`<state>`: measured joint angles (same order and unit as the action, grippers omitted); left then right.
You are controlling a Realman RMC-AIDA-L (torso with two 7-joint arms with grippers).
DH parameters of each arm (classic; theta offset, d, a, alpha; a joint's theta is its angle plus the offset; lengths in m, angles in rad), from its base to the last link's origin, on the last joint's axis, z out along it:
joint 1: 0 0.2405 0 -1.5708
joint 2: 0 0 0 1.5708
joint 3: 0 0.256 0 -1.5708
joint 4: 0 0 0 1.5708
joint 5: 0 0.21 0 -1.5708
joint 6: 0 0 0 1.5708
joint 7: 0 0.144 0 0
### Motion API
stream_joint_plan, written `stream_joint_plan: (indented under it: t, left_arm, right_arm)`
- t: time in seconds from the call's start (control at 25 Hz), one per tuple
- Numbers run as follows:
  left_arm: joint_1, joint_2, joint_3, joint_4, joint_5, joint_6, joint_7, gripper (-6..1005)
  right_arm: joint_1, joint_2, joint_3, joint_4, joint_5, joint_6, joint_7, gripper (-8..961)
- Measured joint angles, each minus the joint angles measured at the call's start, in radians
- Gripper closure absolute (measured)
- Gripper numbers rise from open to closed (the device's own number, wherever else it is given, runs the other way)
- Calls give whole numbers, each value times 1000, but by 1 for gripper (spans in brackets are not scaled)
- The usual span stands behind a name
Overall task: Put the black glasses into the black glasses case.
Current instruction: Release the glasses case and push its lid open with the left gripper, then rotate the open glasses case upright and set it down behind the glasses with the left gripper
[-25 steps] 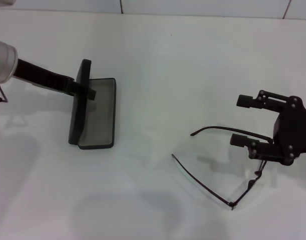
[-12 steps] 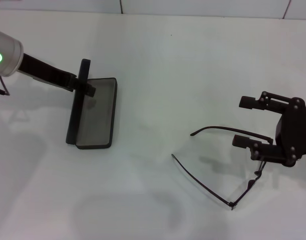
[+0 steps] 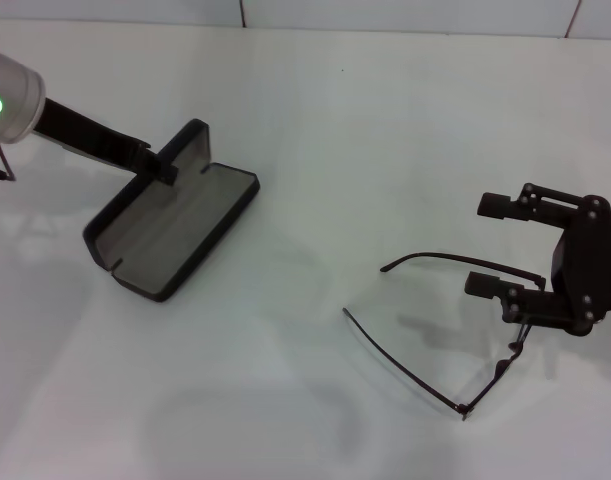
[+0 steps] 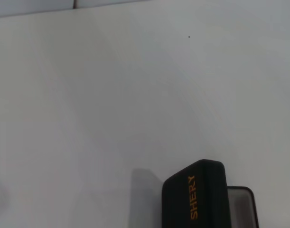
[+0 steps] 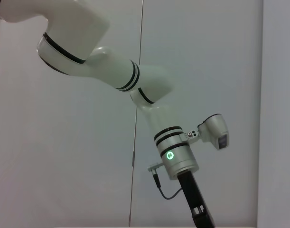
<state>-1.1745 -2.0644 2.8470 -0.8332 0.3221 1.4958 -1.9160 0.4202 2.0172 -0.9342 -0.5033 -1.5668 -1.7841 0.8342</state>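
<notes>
The black glasses case (image 3: 175,235) lies open on the white table at the left, grey lining up, turned at an angle. My left gripper (image 3: 162,168) is at the far edge of its lid and is closing on it. The lid's outside with orange lettering shows in the left wrist view (image 4: 194,197). The black glasses (image 3: 405,365) lie unfolded on the table at the right, temple arms pointing left. My right gripper (image 3: 493,244) is open well above the table, by the glasses' hinge end. The upper temple arm runs past its nearer finger (image 3: 485,284).
The white table (image 3: 335,130) ends at a tiled wall at the back. Bare table lies between the case and the glasses. The right wrist view shows only my left arm (image 5: 175,159) against the wall.
The case has swung round at an angle, and its lid is still raised. The left gripper stayed at the lid. The right gripper and glasses have not moved.
</notes>
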Motion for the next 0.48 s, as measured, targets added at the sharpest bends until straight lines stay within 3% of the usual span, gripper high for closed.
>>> stream_joint_plan:
  t: [0.16,0.48]
  left_arm:
    - [-9,-2,0,2,18,-1,24,662]
    - [-40,-17,2,4,39,-33,97,790]
  right_arm:
    - [-1,-1,0,-1,0,-4,0,234]
    - [-22,-5,-10,-2,-9,-50,-41,234]
